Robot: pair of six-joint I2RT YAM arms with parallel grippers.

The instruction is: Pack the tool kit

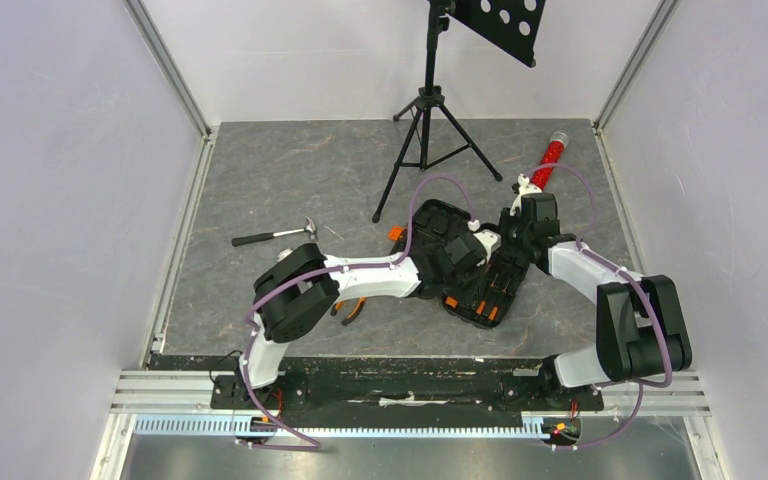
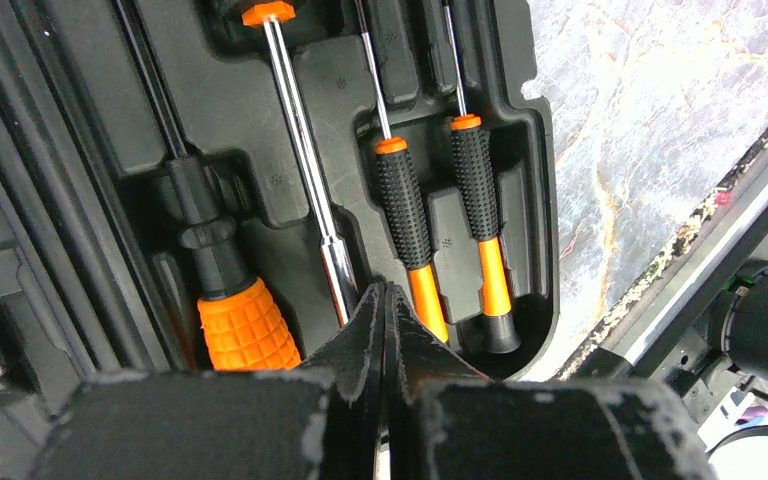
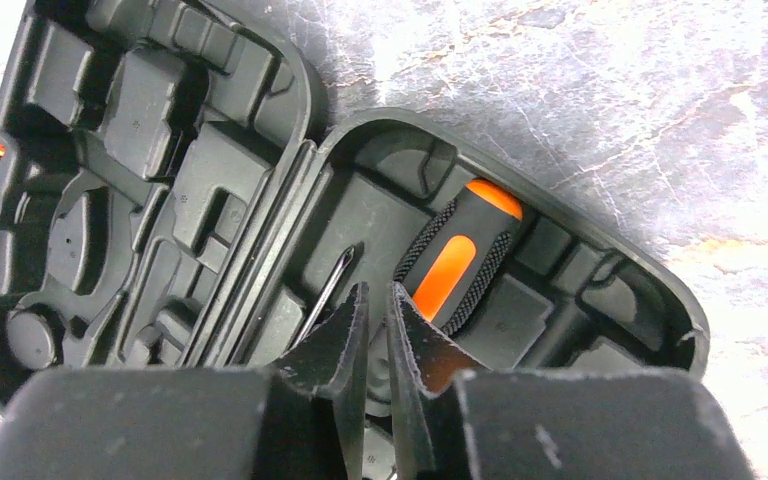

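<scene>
tripod stand (image 1: 426,105) behind case (image 1: 435,218), hammer (image 1: 275,235) left, near-left tabletop (image 1: 215,295) apparently free

White-and-black left arm (image 1: 370,278), matching right arm (image 1: 575,262), looping purple cables (image 1: 443,179), scuffed black end effector fingers (image 2: 355,340).

Robot lab test cell: plain white enclosure walls (image 1: 60,150) in aluminium framing (image 1: 175,70), grey stone-patterned surface (image 1: 290,180), cabled left arm (image 1: 295,295) and right arm (image 1: 640,325) bolted to a mounting beam (image 1: 410,385) at the near edge, black tripod stand (image 1: 427,130) carrying a perforated panel (image 1: 500,25).
</scene>
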